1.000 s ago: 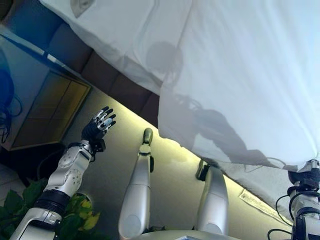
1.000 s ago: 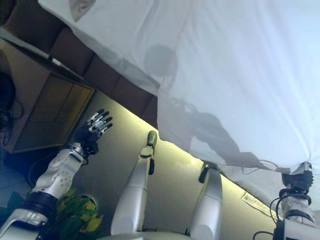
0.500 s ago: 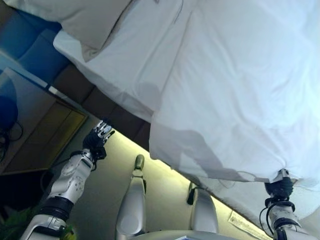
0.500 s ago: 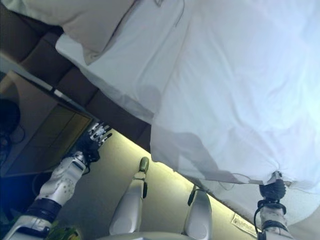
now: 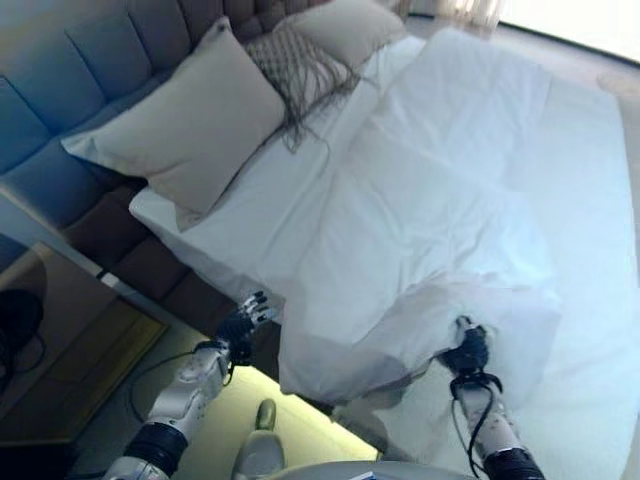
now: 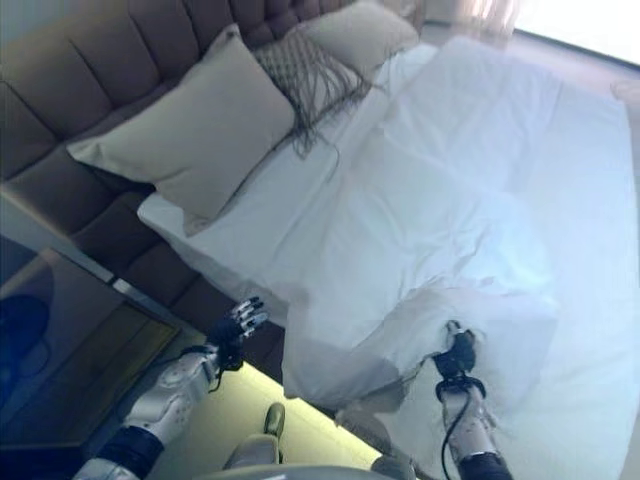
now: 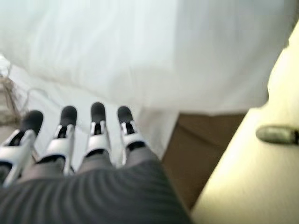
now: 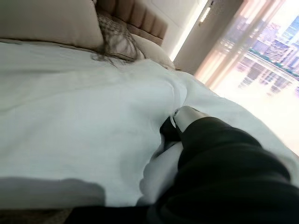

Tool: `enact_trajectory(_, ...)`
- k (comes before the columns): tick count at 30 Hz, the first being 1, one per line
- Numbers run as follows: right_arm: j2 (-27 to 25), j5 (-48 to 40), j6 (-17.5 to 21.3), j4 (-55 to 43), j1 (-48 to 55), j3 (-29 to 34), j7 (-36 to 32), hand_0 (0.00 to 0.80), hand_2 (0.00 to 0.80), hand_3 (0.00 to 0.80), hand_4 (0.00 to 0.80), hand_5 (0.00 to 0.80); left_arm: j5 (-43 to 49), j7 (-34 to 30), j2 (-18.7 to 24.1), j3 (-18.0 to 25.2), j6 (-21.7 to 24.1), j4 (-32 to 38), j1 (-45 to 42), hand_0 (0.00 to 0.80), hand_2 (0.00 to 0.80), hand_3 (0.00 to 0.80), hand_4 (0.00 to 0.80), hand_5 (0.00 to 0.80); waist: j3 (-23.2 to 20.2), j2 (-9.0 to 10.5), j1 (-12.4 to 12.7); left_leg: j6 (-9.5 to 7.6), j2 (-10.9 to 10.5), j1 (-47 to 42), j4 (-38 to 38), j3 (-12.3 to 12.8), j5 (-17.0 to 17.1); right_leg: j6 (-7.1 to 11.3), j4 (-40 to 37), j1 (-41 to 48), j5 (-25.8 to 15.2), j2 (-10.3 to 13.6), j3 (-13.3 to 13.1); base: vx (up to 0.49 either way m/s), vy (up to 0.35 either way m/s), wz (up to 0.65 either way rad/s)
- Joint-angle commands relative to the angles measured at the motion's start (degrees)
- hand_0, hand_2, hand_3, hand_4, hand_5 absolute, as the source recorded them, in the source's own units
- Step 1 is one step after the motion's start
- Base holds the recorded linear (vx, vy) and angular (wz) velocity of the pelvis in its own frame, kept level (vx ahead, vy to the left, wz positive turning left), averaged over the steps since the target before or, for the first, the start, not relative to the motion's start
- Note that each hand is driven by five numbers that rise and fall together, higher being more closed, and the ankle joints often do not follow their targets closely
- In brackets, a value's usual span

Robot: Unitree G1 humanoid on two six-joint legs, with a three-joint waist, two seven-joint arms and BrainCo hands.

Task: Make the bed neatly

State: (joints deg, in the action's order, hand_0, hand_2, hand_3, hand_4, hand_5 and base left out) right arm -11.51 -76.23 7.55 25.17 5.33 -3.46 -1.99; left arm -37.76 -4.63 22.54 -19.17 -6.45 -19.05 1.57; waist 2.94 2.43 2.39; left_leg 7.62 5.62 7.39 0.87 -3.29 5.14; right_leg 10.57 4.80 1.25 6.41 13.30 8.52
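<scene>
A white duvet (image 5: 430, 220) covers the bed, its near edge bunched and folded back on itself. My right hand (image 5: 467, 350) is shut on that bunched edge, with cloth wrapped round its fingers (image 8: 183, 116) in the right wrist view. My left hand (image 5: 245, 318) hovers open beside the mattress corner, apart from the hanging duvet (image 7: 140, 46), its fingers (image 7: 96, 126) straight. A beige pillow (image 5: 190, 130) leans on the headboard (image 5: 60, 60). Next to it lies a fringed cushion (image 5: 300, 65), and a second pillow (image 5: 345, 25) sits beyond.
A dark nightstand (image 5: 60, 330) stands beside the bed, below the headboard. The brown bed base (image 7: 196, 149) shows under the duvet's hanging edge, with lit floor (image 5: 230, 420) alongside. A bright window (image 8: 261, 60) lies past the bed's far side.
The camera has tilted up from the bed's side to take in the whole bed. My right hand has gone forward onto the bed, still holding the duvet edge. My left hand stays open.
</scene>
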Motion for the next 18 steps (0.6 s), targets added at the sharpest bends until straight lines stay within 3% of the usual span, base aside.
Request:
enact_trajectory(1, -2.0, 4.0, 0.4, -7.1, -0.6, 0.7, -0.5, 0.800, 0.800, 0.800, 0.800, 0.800, -9.2, -1.9, -2.2, -0.7, -3.4, 2.8, 2.1, 0.000, 0.000, 0.000, 0.000, 0.000, -1.0, -1.10, -0.2, -1.71, 4.5, -4.7, -4.8, 0.2, -6.7, 3.38, -2.0, -5.9, -12.2, 4.2, -1.9, 0.096, 0.012, -0.02)
enact_trajectory(5, -2.0, 4.2, 0.3, -7.8, -0.1, -0.6, 0.2, 0.800, 0.800, 0.800, 0.800, 0.800, -20.6, -2.1, -4.5, -3.1, -10.7, 5.0, 2.2, 0.000, 0.000, 0.000, 0.000, 0.000, -2.1, -0.91, -0.7, -2.01, 4.6, -6.3, -4.3, 1.0, -6.9, 3.38, -2.7, -4.6, -12.4, 4.2, -1.6, 0.093, -0.002, -0.03)
enact_trajectory(10, -2.3, 4.0, 1.5, -9.2, 0.6, -1.2, 0.2, 0.800, 0.800, 0.800, 0.800, 0.800, -36.0, 2.3, -6.4, -6.1, -19.3, 4.8, 1.0, 0.000, 0.000, 0.000, 0.000, 0.000, -2.6, -0.56, -1.2, -2.03, 4.9, -6.5, -5.0, 1.6, -7.3, 3.66, -2.2, -4.6, -12.4, 4.5, -1.8, 0.060, -0.033, 0.00)
enact_trajectory(12, -2.6, 4.2, 2.3, -10.9, 1.8, -1.6, 0.3, 0.800, 0.800, 0.800, 0.800, 0.800, -44.2, 5.6, -7.3, -7.5, -23.2, 4.6, -0.8, 0.000, 0.000, 0.000, 0.000, 0.000, -2.5, -0.29, -1.5, -2.01, 5.0, -6.2, -5.8, 1.7, -7.7, 3.80, -1.8, -4.9, -12.3, 4.5, -2.2, 0.031, -0.045, -0.03)
enact_trajectory(18, -4.2, 3.1, 3.5, -15.2, 3.7, -2.2, 0.0, 0.800, 0.800, 0.800, 0.800, 0.800, -63.3, 15.6, -7.5, -10.9, -29.3, 3.0, -5.2, 0.000, 0.000, 0.000, 0.000, 0.000, -1.8, 0.46, -2.0, -1.97, 5.7, -4.9, -7.3, 1.9, -8.2, 4.11, -1.2, -6.0, -12.3, 4.2, -3.0, -0.002, -0.055, -0.01)
